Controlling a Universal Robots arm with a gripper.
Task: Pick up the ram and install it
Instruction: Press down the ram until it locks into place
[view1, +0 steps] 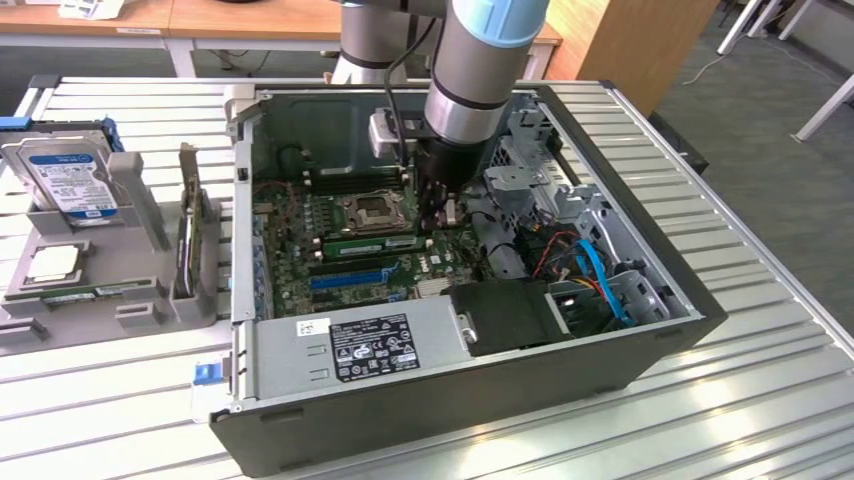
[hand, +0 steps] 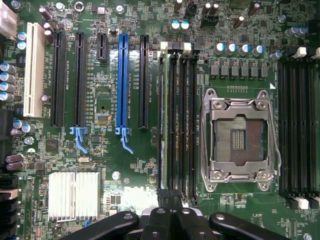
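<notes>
The pincer (hand: 171, 200) has its tips pressed together and nothing clamped between them. In the wrist view it hangs over one end of the bank of black memory slots (hand: 182, 120). In the exterior view the pincer (view1: 445, 222) reaches down inside the open computer case (view1: 441, 425), just above the motherboard (view1: 300, 235).

The ram (hand: 163, 115) stands on edge in the outermost slot of that bank, on the side away from the CPU socket (hand: 239, 137). One of its ends lies right by the pincer tips; whether they touch it cannot be told. In the exterior view the ram (view1: 374, 243) shows as a narrow green strip between the socket and the blue expansion slot (view1: 354, 277).

Beyond the ram, the wrist view shows the blue slot (hand: 122, 80), black slots beside it, a white slot (hand: 34, 70) and a finned silver heatsink (hand: 74, 195).

A gray power supply (view1: 360, 345) sits at the case's near edge. To the exterior view's left, a hard drive (view1: 67, 180) stands in a gray holder (view1: 140, 200) on the slatted metal worktop (view1: 761, 400).
</notes>
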